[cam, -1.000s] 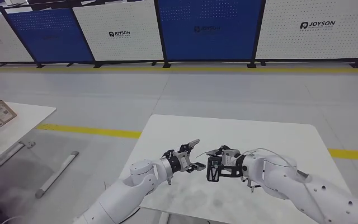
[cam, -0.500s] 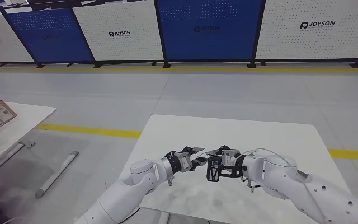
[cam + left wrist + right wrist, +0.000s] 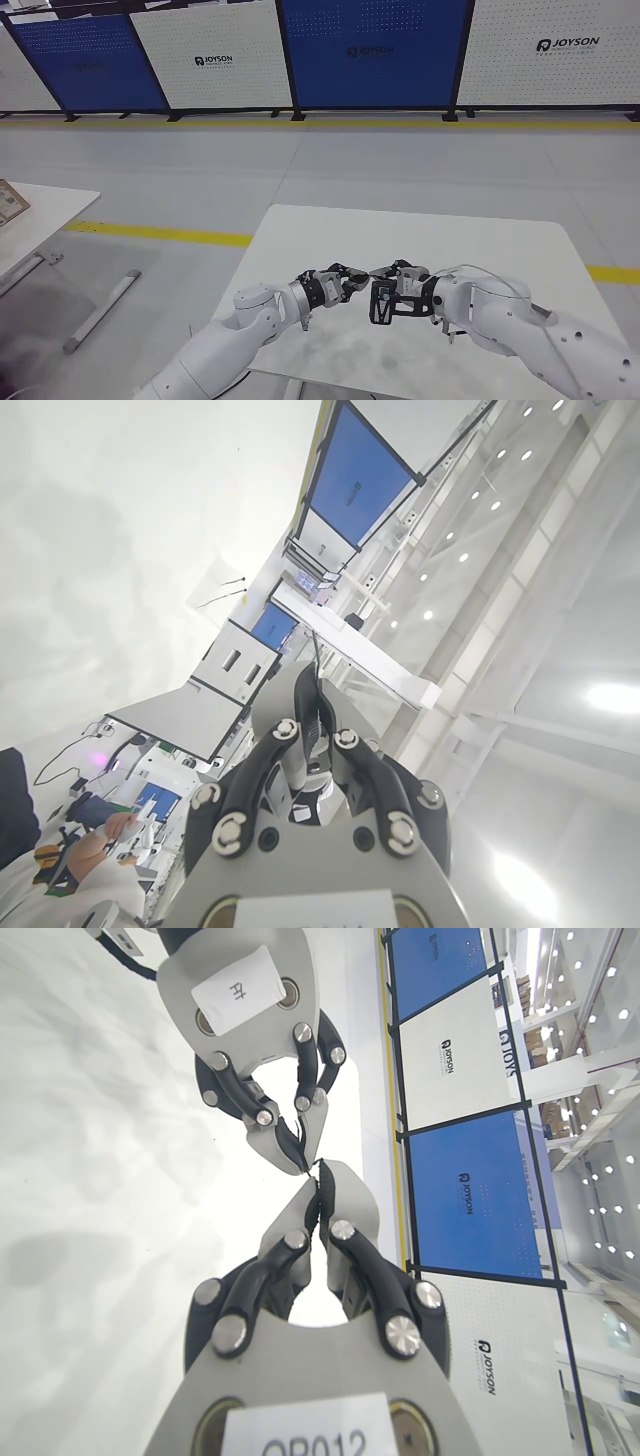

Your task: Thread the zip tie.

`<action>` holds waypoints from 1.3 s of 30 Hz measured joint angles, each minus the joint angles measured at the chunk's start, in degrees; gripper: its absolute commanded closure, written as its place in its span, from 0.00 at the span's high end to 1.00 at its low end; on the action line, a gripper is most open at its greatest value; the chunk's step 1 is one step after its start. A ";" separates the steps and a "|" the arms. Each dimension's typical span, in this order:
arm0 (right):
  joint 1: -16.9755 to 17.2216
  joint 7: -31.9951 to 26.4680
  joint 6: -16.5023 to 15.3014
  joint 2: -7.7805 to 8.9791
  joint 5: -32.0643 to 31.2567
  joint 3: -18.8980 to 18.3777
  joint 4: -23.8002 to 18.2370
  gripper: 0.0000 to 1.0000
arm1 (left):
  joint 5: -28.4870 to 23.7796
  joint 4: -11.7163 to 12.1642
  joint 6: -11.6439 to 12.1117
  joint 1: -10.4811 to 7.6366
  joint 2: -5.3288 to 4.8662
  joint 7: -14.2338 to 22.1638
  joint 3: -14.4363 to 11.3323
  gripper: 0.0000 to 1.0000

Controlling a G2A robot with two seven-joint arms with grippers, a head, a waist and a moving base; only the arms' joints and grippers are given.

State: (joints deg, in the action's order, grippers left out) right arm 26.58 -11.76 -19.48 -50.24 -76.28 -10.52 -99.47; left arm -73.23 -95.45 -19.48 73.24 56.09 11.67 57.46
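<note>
A thin black zip tie (image 3: 300,1130) runs between my two grippers, which meet tip to tip above the white table (image 3: 480,240). My left gripper (image 3: 350,282) is shut on one end; a short stretch of the zip tie (image 3: 315,647) sticks out past its fingertips (image 3: 305,680). Facing it, my right gripper (image 3: 318,1178) is shut on the other end, its tips almost touching the left gripper (image 3: 301,1163). From above, my right gripper (image 3: 377,277) sits just right of the left one, near the table's front half. Most of the zip tie is hidden between the pads.
The bare tabletop spreads out behind and to the right of the grippers, with its front edge close below them. A second white table (image 3: 40,215) stands off to the left across the floor. Blue and white panels (image 3: 370,50) line the back.
My left gripper stood open beside the right gripper's tips a second ago; its fingers have since come together on the zip tie's end. The right gripper has stayed in place.
</note>
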 measured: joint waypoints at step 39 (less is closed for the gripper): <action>16.84 -9.13 0.00 10.45 26.32 -20.56 -2.72 1.00 | 32.85 -1.99 13.27 2.11 0.22 -1.30 -2.31 0.00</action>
State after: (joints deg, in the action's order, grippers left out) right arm 43.42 -20.89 -19.48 -39.79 -49.96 -31.08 -102.19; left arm -40.38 -97.44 -6.21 75.35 56.31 10.38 55.15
